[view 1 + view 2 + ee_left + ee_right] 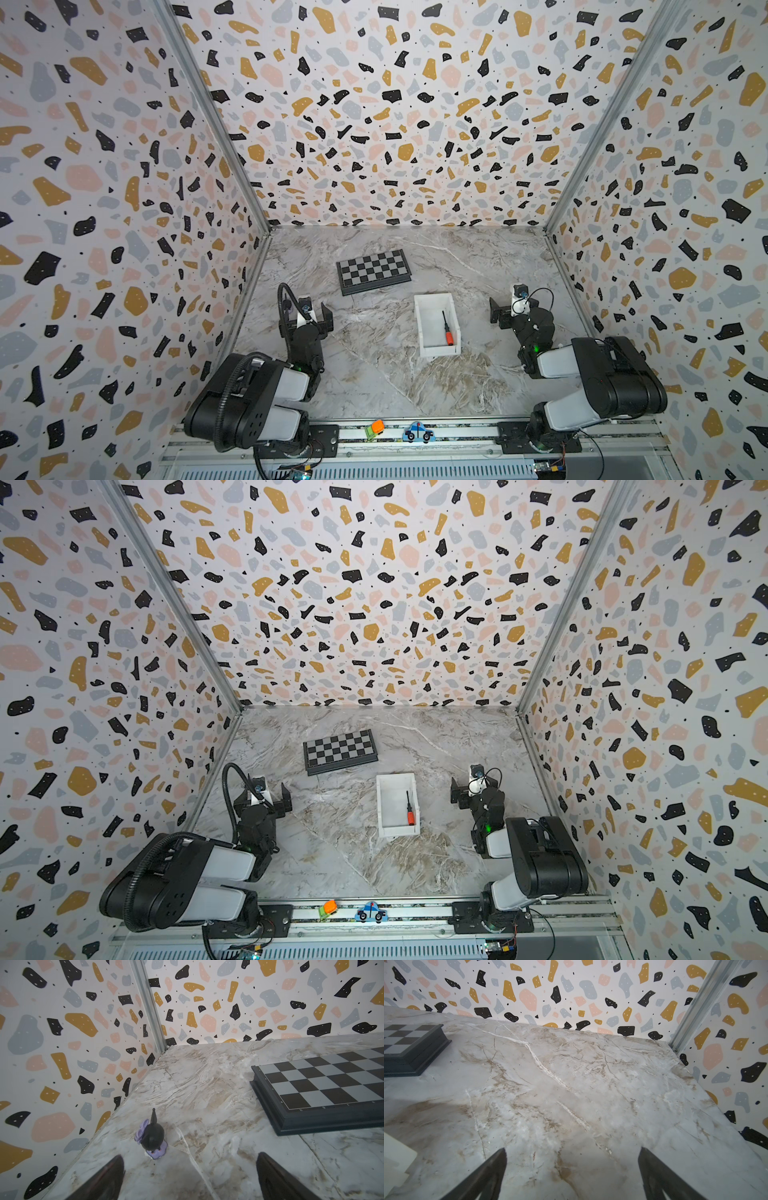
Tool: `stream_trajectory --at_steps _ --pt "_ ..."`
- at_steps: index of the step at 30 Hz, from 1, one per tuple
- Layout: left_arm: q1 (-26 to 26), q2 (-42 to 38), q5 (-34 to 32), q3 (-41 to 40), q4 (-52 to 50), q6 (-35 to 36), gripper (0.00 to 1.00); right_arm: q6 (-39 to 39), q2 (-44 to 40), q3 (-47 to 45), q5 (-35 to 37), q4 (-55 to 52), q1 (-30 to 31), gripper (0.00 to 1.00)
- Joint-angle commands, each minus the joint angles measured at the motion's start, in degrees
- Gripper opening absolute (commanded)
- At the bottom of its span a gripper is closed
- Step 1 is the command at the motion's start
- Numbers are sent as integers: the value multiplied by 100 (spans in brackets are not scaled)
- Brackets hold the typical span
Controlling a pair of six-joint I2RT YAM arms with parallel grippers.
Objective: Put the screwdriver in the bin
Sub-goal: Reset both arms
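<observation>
The screwdriver (447, 329) (410, 810), with its orange-red handle and thin black shaft, lies inside the white bin (431, 332) (390, 808) along its right wall, handle toward the front. The bin stands mid-table in both top views, and one white corner of it (394, 1159) shows in the right wrist view. My left gripper (306, 312) (264, 796) (190, 1155) hovers left of the bin, open and empty. On the bin's right, my right gripper (515, 308) (478, 789) (572, 1148) is open and holds nothing.
A black-and-grey chessboard (373, 271) (340, 751) (324, 1084) (409, 1043) lies behind the bin. A small black figurine with a purple bow (152, 1136) stands by the left wall, ahead of my left gripper. An orange-and-green toy (375, 429) and a blue car (419, 432) sit on the front rail.
</observation>
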Motion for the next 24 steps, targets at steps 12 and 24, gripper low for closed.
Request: stream_trajectory --at_steps 12,24 --pt "678 -4 1834 364 -18 -203 100 58 -51 40 94 321 34 99" --pt "696 -33 1692 372 -62 -256 100 77 -41 58 63 307 23 99"
